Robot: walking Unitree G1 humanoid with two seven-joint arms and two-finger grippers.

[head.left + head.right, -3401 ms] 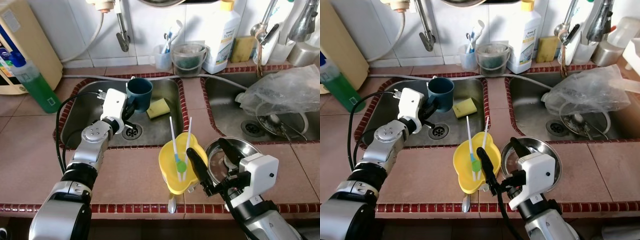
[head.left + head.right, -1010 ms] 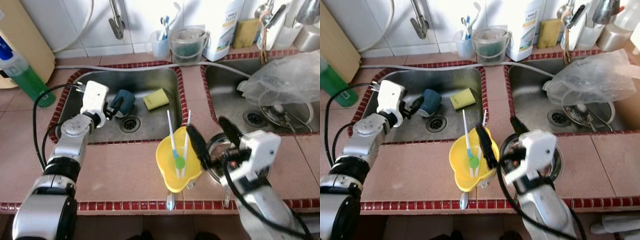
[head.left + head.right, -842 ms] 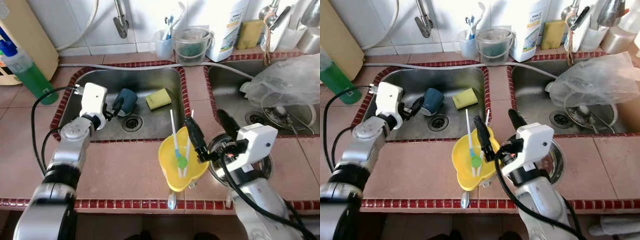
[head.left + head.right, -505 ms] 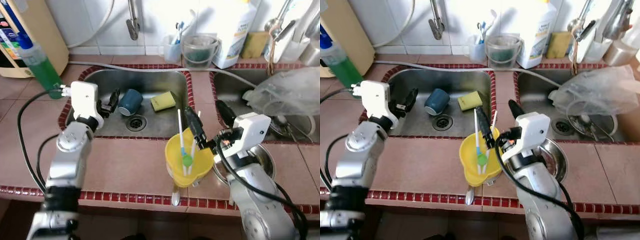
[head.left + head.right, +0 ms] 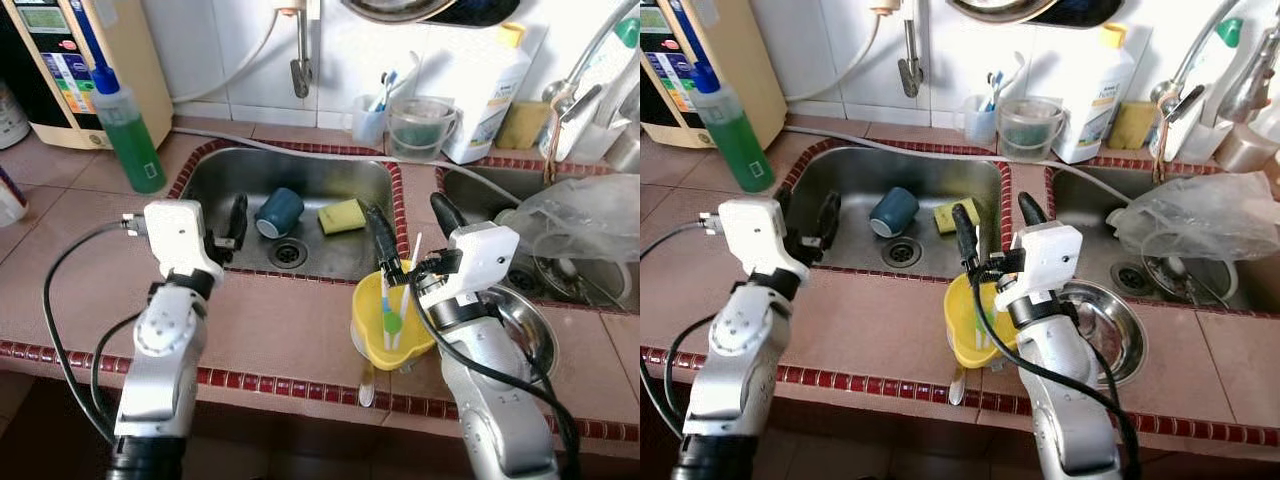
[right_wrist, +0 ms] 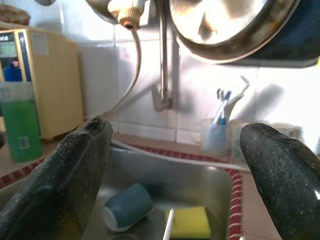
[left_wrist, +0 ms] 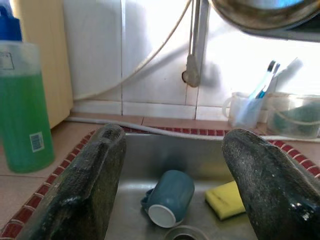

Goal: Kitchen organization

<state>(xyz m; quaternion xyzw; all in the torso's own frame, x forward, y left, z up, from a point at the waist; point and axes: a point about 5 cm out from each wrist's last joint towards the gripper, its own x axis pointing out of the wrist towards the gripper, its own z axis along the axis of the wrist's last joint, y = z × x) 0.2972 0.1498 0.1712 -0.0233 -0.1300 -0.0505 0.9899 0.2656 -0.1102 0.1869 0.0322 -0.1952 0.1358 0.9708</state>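
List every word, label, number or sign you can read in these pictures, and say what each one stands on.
No text reads clearly enough to quote.
Green soap bottle: white barcode sticker, print too small.
White detergent bottle: label with blue lettering, blurred.
Beige appliance: display and coloured panel stickers, blurred.
Blue mug, yellow sponge, yellow bowl: no markings to be seen.

I see a white tiled wall [image 5: 230, 50] behind a pinkish tiled tabletop [image 5: 290, 330] edged in dark red trim, with two steel sinks [image 5: 330, 175] set in. Bright light falls on the wall.
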